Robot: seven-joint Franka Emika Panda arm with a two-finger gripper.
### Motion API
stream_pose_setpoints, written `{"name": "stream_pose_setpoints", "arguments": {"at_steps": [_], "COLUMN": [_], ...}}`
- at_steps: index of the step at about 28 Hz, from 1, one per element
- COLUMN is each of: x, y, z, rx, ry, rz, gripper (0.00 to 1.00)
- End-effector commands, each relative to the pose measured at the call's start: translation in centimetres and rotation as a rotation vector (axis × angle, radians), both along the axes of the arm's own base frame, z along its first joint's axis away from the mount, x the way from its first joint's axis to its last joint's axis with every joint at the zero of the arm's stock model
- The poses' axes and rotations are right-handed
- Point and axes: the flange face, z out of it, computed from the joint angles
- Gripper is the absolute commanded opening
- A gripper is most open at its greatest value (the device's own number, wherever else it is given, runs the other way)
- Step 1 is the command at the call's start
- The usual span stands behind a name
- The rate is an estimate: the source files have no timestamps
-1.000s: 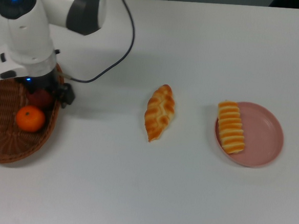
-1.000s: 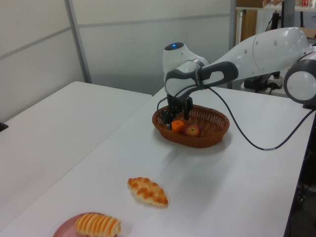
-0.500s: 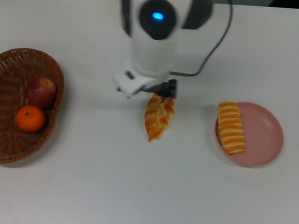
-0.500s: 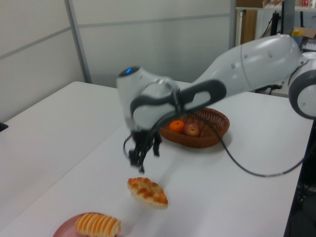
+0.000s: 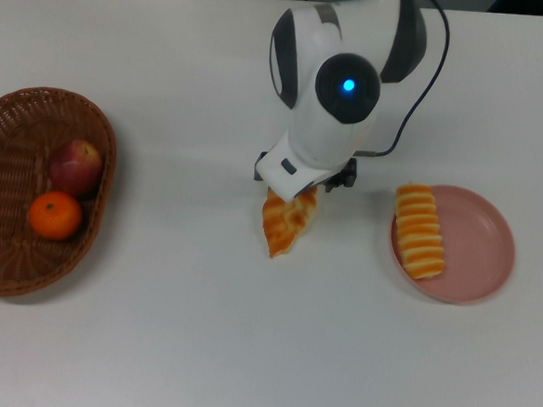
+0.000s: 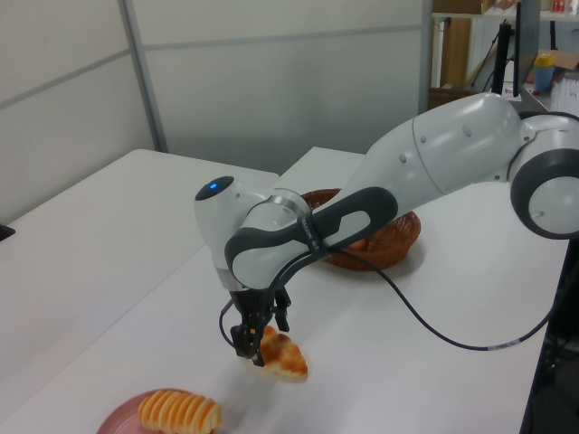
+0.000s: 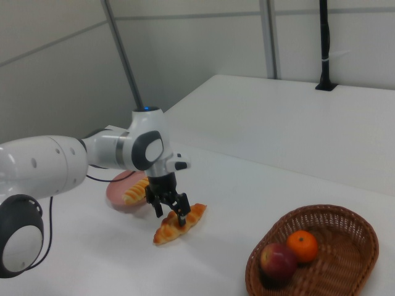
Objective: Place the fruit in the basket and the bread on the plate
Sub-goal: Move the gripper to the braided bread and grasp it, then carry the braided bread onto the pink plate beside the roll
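**Surfaces and finishes**

The counter (image 5: 150, 344) is smooth, matt white. The basket (image 5: 8, 241) is rough brown woven wicker. The plate (image 5: 487, 247) looks like smooth pink plastic with a dull sheen. Both loaves, twisted (image 5: 284, 230) and ridged (image 5: 419, 232), have a glazed golden crust. The arm's (image 6: 452, 163) shell is glossy white plastic; the tool (image 7: 170, 206) is matt black.

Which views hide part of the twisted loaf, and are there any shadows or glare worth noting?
Top view: the arm covers one end of the twisted loaf; even light, no glare. Left view: the tool overlaps the loaf, soft shadow on the table. Right view: loaf mostly clear, faint shadow beneath.
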Motion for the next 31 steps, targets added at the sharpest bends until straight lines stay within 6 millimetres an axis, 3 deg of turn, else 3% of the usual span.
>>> {"name": "stream_pose_setpoints", "arguments": {"at_steps": [1, 3, 4, 7, 11, 15, 16, 20, 22, 25, 30, 31], "x": [-0.2, -0.3, -0.4, -0.6, -0.5, -0.4, -0.1, 0.0, -0.1, -0.5, -2.2, -2.8], "y": [-0.4, -0.4, -0.4, -0.4, -0.4, -0.1, 0.2, 0.8, 2.1, 4.2, 10.2, 12.4], "z": [-1.5, -1.7, -1.8, -2.2, -1.8, -0.2, 1.8, 4.1, 6.4, 8.3, 10.4, 11.0], "rx": [-0.024, -0.026, -0.026, -0.025, -0.017, -0.017, -0.008, 0.006, 0.013, 0.024, 0.03, 0.041], "ry": [-0.002, 0.003, 0.004, 0.014, 0.006, -0.02, -0.052, -0.083, -0.124, -0.158, -0.21, -0.23], "rz": [0.008, 0.008, 0.008, 0.005, -0.023, -0.066, -0.069, -0.084, -0.097, -0.092, -0.046, -0.019], "gripper": [1.0, 0.98, 0.93, 0.49, 0.09, 0.07, 0.07, 0.07, 0.08, 0.08, 0.09, 0.1]}}
